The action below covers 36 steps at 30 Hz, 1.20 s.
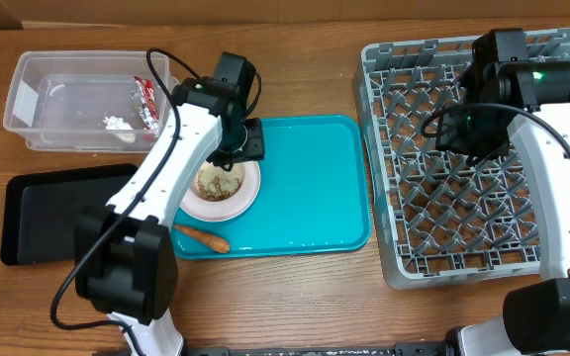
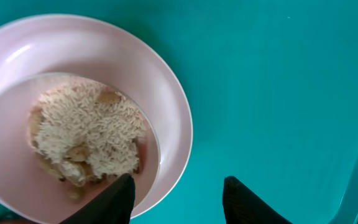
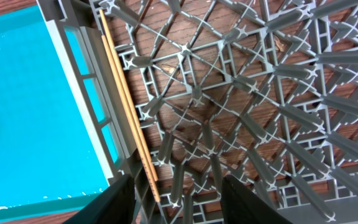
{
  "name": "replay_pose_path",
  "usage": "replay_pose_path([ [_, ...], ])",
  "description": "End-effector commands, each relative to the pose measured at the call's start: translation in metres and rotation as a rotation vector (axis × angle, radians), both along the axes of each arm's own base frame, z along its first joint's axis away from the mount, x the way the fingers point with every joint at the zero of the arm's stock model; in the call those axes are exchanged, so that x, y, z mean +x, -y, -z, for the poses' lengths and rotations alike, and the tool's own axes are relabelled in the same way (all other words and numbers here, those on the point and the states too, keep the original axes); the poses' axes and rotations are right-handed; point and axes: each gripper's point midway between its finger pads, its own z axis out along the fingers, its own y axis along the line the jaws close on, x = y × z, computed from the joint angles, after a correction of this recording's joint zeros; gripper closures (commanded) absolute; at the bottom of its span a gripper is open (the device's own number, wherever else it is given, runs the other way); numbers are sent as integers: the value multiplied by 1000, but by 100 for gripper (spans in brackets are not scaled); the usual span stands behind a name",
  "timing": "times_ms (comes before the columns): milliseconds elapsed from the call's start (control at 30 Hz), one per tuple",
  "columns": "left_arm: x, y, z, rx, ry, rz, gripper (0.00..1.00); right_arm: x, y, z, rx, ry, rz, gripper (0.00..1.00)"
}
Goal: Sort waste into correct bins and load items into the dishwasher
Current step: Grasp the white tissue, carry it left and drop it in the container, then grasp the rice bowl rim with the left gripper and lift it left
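Observation:
A pinkish-white plate [image 1: 222, 190] [image 2: 166, 99] holding beige rice scraps [image 2: 89, 134] sits on the teal tray [image 1: 315, 188]. My left gripper [image 1: 243, 148] [image 2: 179, 180] is open, astride the plate's near rim with one finger over the plate and the other over the tray. An orange carrot [image 1: 203, 237] lies at the tray's front left. The red-and-silver wrapper [image 1: 148, 99] and white tissue [image 1: 117, 124] lie in the clear tub [image 1: 38, 99]. My right gripper [image 1: 473, 133] [image 3: 178, 180] hangs open over the grey dish rack [image 1: 379, 148]. The wooden chopsticks [image 3: 123, 93] lie free along the rack's left wall.
A shallow black tray [image 1: 52, 213] lies at the left, in front of the clear tub. The rack's upright pegs [image 3: 241, 106] fill the space below my right gripper. The teal tray's raised edge [image 3: 30, 112] runs close beside the rack.

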Motion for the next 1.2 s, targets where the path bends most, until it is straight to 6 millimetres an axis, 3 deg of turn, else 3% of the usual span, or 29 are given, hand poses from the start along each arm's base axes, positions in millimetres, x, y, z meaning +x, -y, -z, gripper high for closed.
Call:
replay_pose_path([
  [0,3,-3,12,9,-31,-135,50,2,-2,-2,5,7,-2,53],
  [400,1,-2,66,49,-149,-219,51,1,-7,-2,33,2,-7,53],
  [533,2,-1,78,52,-162,-218,66,2,-7,-2,33,10,-7,53],
  [700,9,1,77,40,-136,-218,70,1,-7,-2,33,3,-7,53],
  [867,9,0,77,45,-137,-215,96,1,-7,-2,32,2,-7,53],
  [1033,3,-3,68,54,-156,-216,96,1,-6,-1,31,2,-7,53],
  [1167,1,-8,37,75,-134,-220,96,1,-4,-1,21,2,-6,53],
])
